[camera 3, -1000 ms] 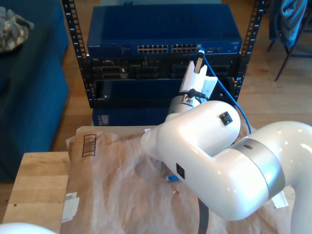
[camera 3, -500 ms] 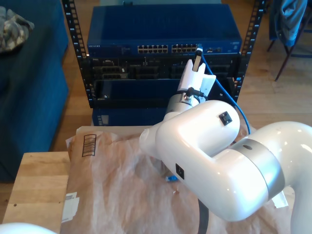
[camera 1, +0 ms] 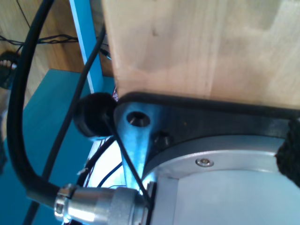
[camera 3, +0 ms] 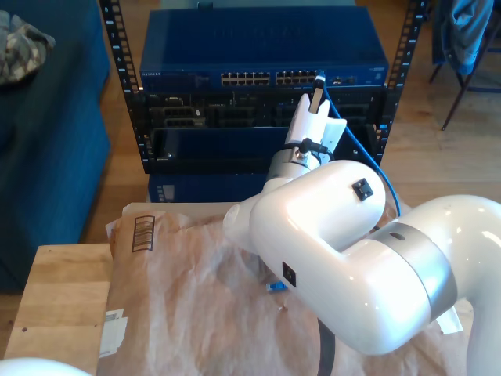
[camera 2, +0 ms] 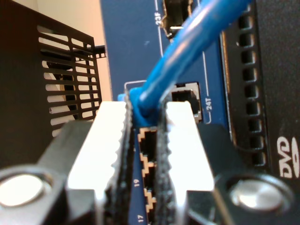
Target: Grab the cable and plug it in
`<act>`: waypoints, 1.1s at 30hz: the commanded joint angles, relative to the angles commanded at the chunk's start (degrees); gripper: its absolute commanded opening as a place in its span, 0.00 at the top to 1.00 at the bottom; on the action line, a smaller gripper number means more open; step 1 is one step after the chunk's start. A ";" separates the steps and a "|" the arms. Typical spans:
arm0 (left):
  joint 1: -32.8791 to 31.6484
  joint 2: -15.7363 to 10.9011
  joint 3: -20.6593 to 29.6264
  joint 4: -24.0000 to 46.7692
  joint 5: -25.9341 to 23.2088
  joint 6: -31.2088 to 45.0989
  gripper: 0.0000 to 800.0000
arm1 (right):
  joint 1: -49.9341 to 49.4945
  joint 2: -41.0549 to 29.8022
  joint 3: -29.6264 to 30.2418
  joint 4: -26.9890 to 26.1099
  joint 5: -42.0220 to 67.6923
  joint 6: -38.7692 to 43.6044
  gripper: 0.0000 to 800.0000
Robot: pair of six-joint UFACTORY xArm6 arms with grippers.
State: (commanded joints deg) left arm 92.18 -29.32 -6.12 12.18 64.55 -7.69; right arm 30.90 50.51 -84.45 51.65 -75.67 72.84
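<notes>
Blue network switch [camera 3: 262,51] in rack, crumpled brown paper [camera 3: 196,305] below.

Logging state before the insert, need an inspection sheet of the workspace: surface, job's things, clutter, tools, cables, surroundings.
Surface: wooden table covered with crumpled brown paper.
Job's things: blue cable pinched near its plug, held at the port row of the blue switch; whether it is seated cannot be told.
Clutter: small blue piece and white labels on the paper.
Tools: my second tool shut on the cable at the switch face; my first tool is open.
Cables: black cables by the arm base beside the table edge.
Surroundings: black rack, blue sofa, wood floor.
</notes>
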 joint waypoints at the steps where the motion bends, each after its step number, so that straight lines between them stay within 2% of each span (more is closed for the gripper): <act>1: 0.00 0.00 0.00 0.00 0.09 0.00 0.00 | 0.00 0.09 -0.26 0.00 -0.09 0.00 1.00; 21: 0.00 0.00 0.00 0.00 0.00 0.00 0.00 | -0.09 0.00 -0.26 0.09 0.44 0.18 1.00; 26: 0.00 0.00 0.09 0.00 0.00 0.00 0.00 | 0.00 -0.18 0.79 -0.09 0.35 0.26 0.83; 33: 0.00 0.00 0.09 0.00 0.00 0.00 0.00 | 0.70 -1.85 3.08 0.00 0.18 0.35 0.76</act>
State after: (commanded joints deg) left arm 92.18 -29.32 -6.03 12.18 64.55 -7.69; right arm 31.60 48.66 -81.37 51.65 -75.49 73.19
